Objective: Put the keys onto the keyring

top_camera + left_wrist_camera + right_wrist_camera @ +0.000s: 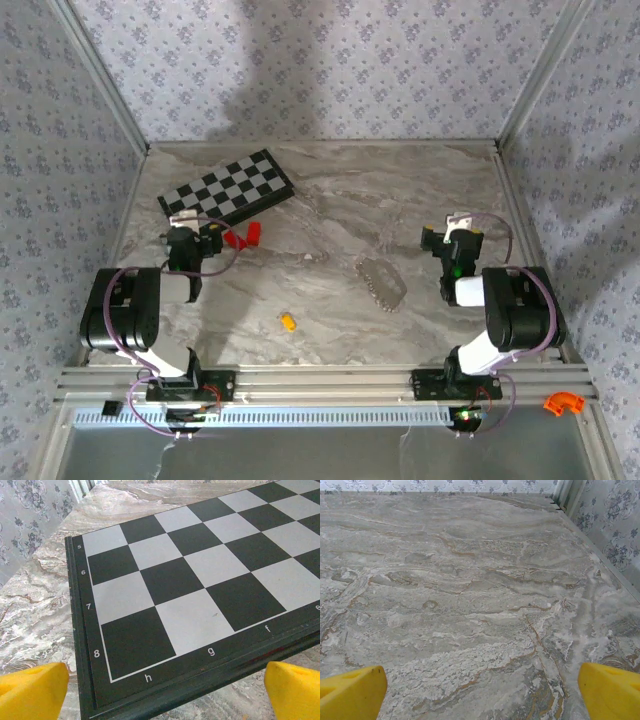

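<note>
Task not started: tiny yellow-orange key [288, 321] lies apart from silvery beaded chain loop [381, 283], toward tabletop [330, 200] near edge; left fingers [32, 687], right fingers [350, 690] wide open, empty.

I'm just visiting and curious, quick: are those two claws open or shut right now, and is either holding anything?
Left gripper: open, holding nothing.
Right gripper: open, holding nothing.

Chessboard [228, 187] and red blocks [243, 235] hem the left claw [162, 692].
</note>
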